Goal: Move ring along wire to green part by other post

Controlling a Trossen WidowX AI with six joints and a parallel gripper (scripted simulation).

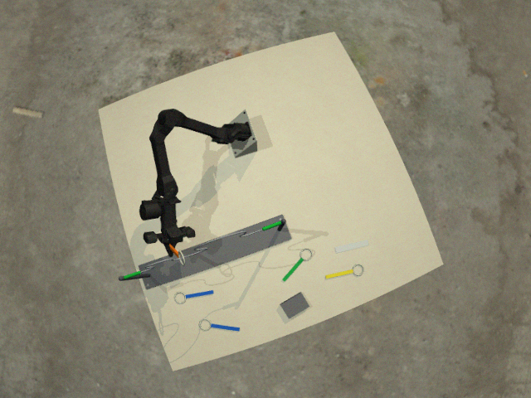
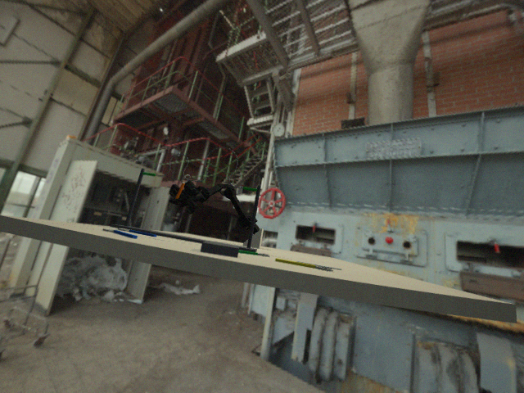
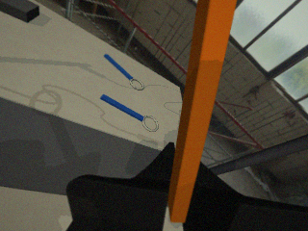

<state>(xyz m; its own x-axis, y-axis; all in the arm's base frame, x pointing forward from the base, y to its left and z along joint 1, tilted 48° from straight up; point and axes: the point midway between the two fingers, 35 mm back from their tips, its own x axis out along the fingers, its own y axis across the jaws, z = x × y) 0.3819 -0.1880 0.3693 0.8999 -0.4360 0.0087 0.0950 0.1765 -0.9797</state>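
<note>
My gripper [image 1: 171, 251] [image 3: 174, 147] is shut on the orange handle [image 1: 173, 249] [image 2: 180, 191] [image 3: 204, 72], which stands tilted upward in the exterior view. Its pale ring [image 1: 183, 257] is seen nearly edge-on in the top view, over the grey wire, nearer the left post. The wire seems to run through it; whether they touch cannot be told. The ring is out of the wrist view. Green parts lie beside the left post [image 1: 121, 278] [image 2: 135, 198], at the left green part [image 1: 132, 274] [image 2: 148, 173], and beside the right post [image 1: 283, 221] [image 2: 254, 219], at the right green part [image 1: 271, 225] [image 2: 250, 188].
A dark base strip [image 1: 231, 251] lies under the wire. Two blue-handled rings, a green-handled ring [image 1: 293, 269] and a yellow-handled ring [image 1: 338, 274] lie on the table. A dark block [image 1: 294, 304] [image 2: 219, 249] and a pale strip [image 1: 351, 246] lie there too.
</note>
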